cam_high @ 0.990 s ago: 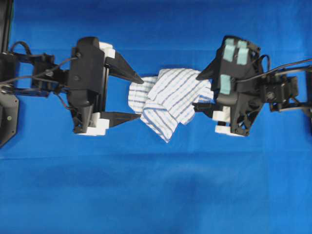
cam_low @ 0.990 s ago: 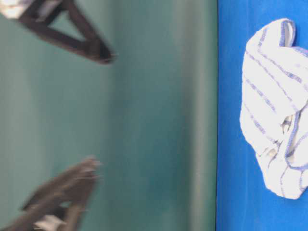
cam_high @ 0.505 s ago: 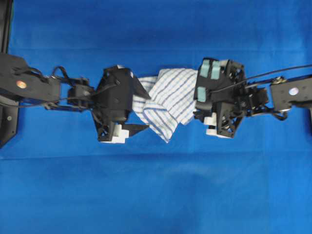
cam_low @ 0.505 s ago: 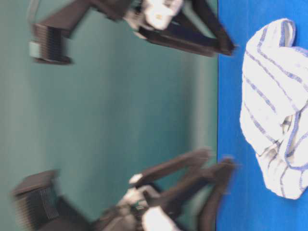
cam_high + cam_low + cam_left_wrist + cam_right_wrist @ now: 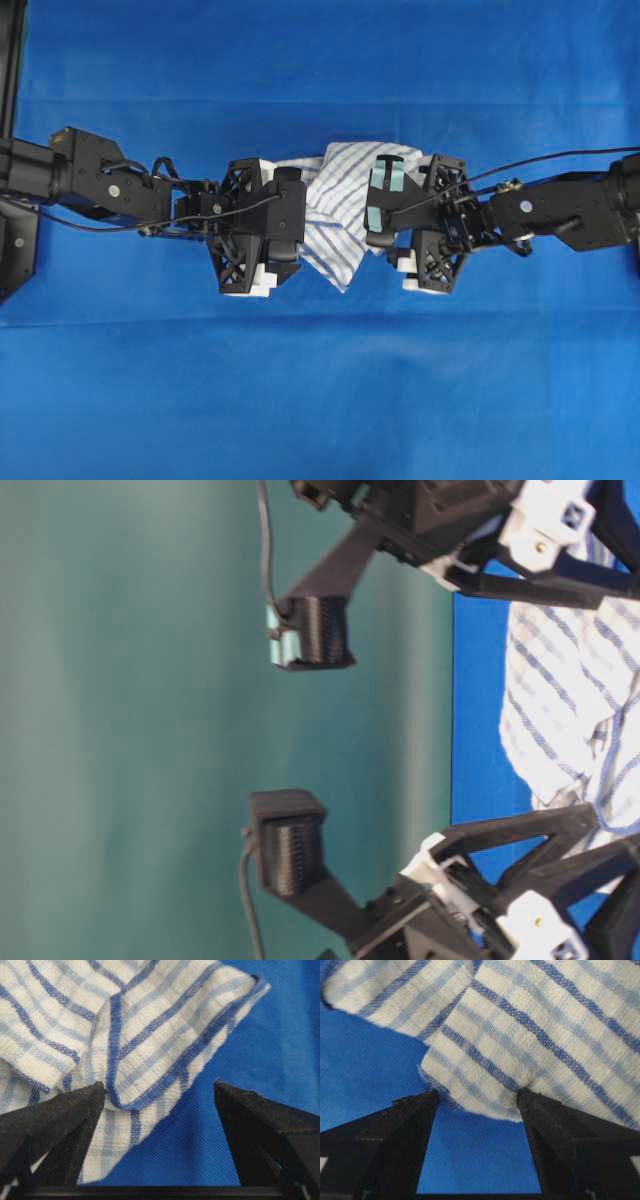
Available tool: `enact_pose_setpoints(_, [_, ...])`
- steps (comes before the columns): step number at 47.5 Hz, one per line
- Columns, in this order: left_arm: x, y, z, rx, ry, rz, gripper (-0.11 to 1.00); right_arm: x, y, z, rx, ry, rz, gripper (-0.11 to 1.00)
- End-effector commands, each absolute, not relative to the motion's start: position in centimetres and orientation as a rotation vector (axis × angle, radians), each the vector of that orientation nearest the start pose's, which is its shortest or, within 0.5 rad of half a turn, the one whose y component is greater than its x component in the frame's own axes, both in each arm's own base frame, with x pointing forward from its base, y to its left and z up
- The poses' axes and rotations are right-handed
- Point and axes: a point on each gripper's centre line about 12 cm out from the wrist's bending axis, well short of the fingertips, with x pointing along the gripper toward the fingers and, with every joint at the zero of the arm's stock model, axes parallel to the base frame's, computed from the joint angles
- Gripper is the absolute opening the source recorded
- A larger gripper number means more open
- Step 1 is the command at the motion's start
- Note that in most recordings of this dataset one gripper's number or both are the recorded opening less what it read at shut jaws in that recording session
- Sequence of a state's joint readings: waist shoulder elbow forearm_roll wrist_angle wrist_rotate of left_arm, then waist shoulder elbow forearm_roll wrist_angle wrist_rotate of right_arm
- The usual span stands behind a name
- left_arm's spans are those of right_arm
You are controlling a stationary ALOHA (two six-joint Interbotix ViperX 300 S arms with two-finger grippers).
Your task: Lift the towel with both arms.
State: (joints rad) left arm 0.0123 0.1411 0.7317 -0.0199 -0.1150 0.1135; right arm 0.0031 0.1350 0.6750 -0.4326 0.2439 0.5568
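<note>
From overhead I see the small white towel with thin blue stripes (image 5: 338, 215) lying crumpled on the plain blue table cloth (image 5: 320, 400), just above centre. My black left gripper (image 5: 160, 1091) sits at the towel's nine o'clock edge, jaws spread wide; in its wrist view one pointed black fingertip (image 5: 95, 1094) touches a folded, blue-hemmed corner, the other stands over bare cloth. My black right gripper (image 5: 477, 1095) sits at the towel's three o'clock, also spread wide, both tips meeting the towel's frayed edge. Neither holds anything. The towel rests on the table cloth.
</note>
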Motion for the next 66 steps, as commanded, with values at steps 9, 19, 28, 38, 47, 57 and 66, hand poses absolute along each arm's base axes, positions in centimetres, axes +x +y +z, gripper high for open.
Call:
enact_pose_setpoints(9, [38.7,0.6,9.7,0.084,0.734,-0.016,0.9,37.5,-1.7,10.2,0.089,0.977,-0.159,0.66])
enact_pose_setpoints(19, [38.9,0.6,9.7,0.087,0.737,-0.017,0.83,37.7,-2.2,10.4,0.096,0.968,-0.17,0.49])
enact_pose_setpoints(28, [38.6,0.6,9.7,0.087,0.778,-0.021,0.34,37.8,-2.3,10.8,0.099,0.955,-0.172,0.07])
enact_pose_setpoints(38, [38.3,0.8,12.1,0.085,0.758,-0.017,0.05,37.8,-2.3,13.2,0.105,0.9,-0.175,0.07])
enact_pose_setpoints(47, [37.8,0.7,17.5,0.084,0.694,-0.015,0.05,37.2,-2.5,17.8,0.101,0.827,-0.2,0.06])
enact_pose_setpoints(57, [36.7,0.9,24.7,0.089,0.619,-0.011,0.05,36.1,-3.2,24.4,0.09,0.752,-0.256,0.06])
enact_pose_setpoints(66, [35.1,1.8,31.6,0.094,0.514,0.018,0.05,35.1,-3.6,30.1,0.087,0.669,-0.293,0.06])
